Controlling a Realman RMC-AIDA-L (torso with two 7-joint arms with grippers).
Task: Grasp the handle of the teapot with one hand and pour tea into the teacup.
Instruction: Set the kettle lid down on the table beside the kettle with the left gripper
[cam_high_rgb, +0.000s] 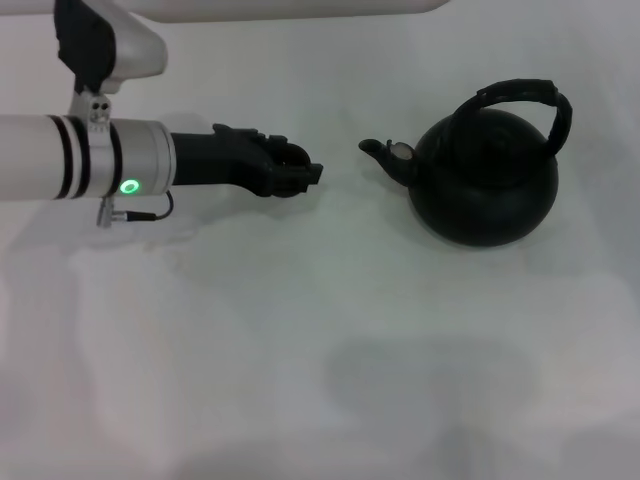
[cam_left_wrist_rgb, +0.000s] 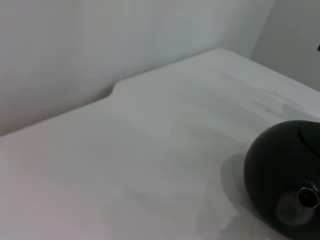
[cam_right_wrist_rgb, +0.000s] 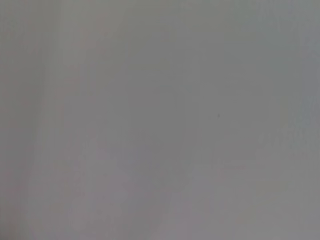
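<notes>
Currently the left pincer (cam_high_rgb: 300, 172) is hovering, grip unreadable, possibly over the unseen teacup, while the round matte-black teapot (cam_high_rgb: 487, 185) is sitting mid-table, so approaching its ribbed arched handle (cam_high_rgb: 524, 97) from above seems wise.

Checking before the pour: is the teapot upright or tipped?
Upright: the teapot sits flat on the table, handle arching overhead.

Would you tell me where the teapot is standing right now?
In the head view the teapot stands on the white table toward the robot's right, spout pointing at the left gripper beside it.
</notes>
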